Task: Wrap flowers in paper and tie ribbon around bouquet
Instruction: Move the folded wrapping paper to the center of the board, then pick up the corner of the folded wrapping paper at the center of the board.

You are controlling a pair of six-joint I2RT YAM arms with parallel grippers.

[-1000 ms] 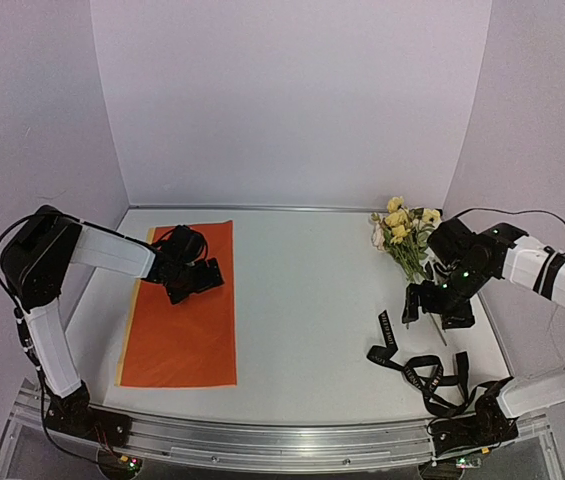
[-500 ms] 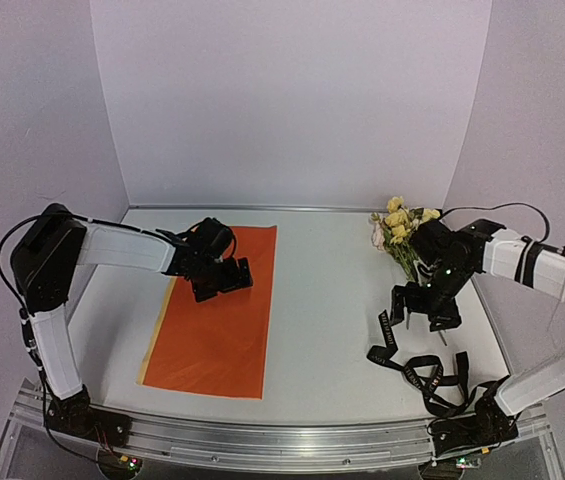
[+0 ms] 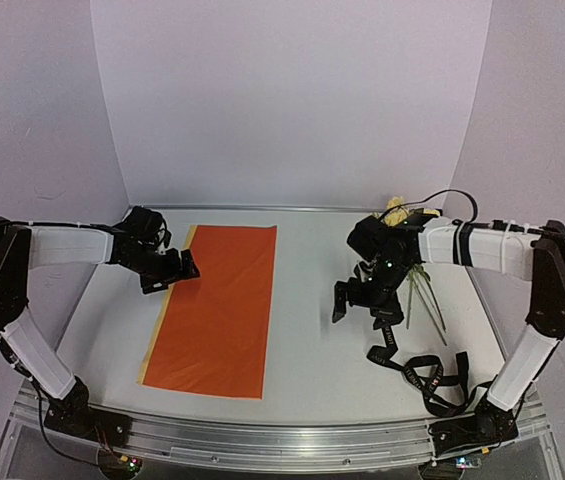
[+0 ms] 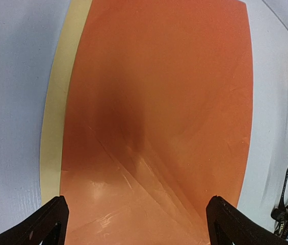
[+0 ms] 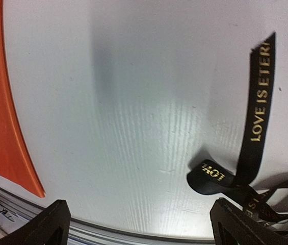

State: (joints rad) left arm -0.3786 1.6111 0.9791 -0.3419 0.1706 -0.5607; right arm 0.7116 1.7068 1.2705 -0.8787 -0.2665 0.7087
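The orange paper [image 3: 217, 305] lies flat on the table's left half, with a yellow strip [image 4: 57, 127] showing along its left side. My left gripper [image 3: 172, 272] hovers open at the sheet's far left edge, and orange paper [image 4: 159, 127] fills its view with nothing between the fingers. The flowers [image 3: 399, 210] lie at the back right, with their blooms partly behind my right arm and their thin stems [image 3: 424, 295] trailing toward me. My right gripper [image 3: 362, 303] stands open and empty just left of the stems. The black ribbon [image 3: 424, 372] lies looped near the front right, one lettered end [image 5: 257, 112] flat on the table.
The white table [image 3: 312, 260] has grey walls at the back and both sides. An aluminium rail [image 3: 282, 440] runs along the near edge. The paper's near right corner [image 5: 1, 112] shows at the left of the right wrist view.
The paper slid right with the left gripper, which has since drawn back to the sheet's left edge. The right arm swung left, off the flower stems toward the table's middle.
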